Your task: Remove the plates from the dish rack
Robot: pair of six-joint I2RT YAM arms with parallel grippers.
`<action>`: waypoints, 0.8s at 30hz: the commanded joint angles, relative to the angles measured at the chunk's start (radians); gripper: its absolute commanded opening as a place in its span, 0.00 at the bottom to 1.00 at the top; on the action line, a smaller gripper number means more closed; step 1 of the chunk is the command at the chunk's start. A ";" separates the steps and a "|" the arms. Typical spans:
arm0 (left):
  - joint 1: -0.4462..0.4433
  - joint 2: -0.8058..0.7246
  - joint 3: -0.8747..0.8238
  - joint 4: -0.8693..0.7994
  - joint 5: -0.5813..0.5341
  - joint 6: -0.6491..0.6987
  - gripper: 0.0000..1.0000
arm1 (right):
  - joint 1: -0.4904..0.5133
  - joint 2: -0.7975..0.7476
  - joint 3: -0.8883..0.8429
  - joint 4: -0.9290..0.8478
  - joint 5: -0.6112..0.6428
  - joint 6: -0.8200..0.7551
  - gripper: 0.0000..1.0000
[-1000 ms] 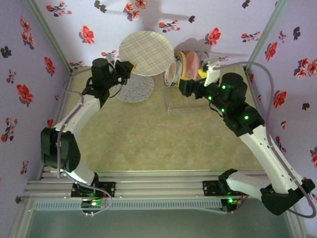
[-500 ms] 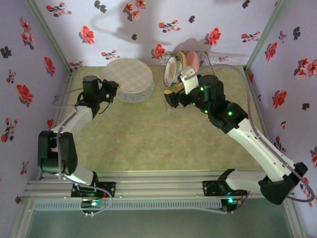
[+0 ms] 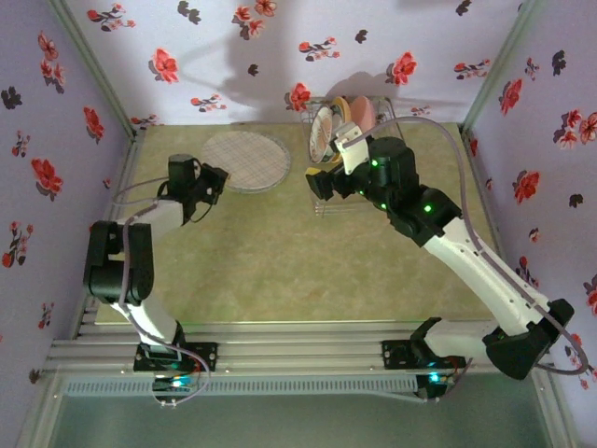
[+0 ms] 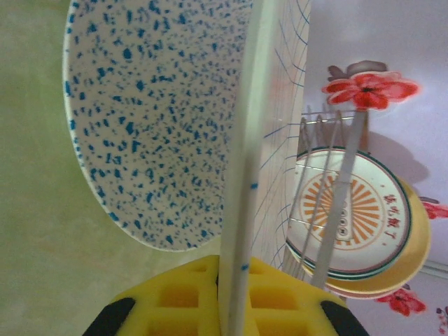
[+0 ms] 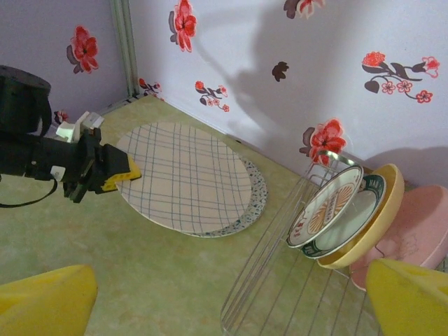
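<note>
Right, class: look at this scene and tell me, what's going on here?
Two arms are emptying a dish rack. The left end effector is shut on the rim of the grid plate, held above the speckled plate on the table. The right end effector is open by the rack, where the sunburst plate, yellow plate and pink plate stand on edge.

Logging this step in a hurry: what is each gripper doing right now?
Left gripper: closed on the rim of the checked plate.
Right gripper: jaws wide open, holding nothing.
</note>
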 commanded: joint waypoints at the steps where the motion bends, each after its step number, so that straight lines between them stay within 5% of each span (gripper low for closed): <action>1: 0.006 0.033 0.030 0.115 0.004 0.025 0.00 | 0.008 -0.004 0.031 0.015 0.011 0.015 0.99; 24: 0.011 0.181 0.103 0.148 0.038 0.025 0.00 | 0.008 -0.004 0.024 0.012 0.016 0.042 0.99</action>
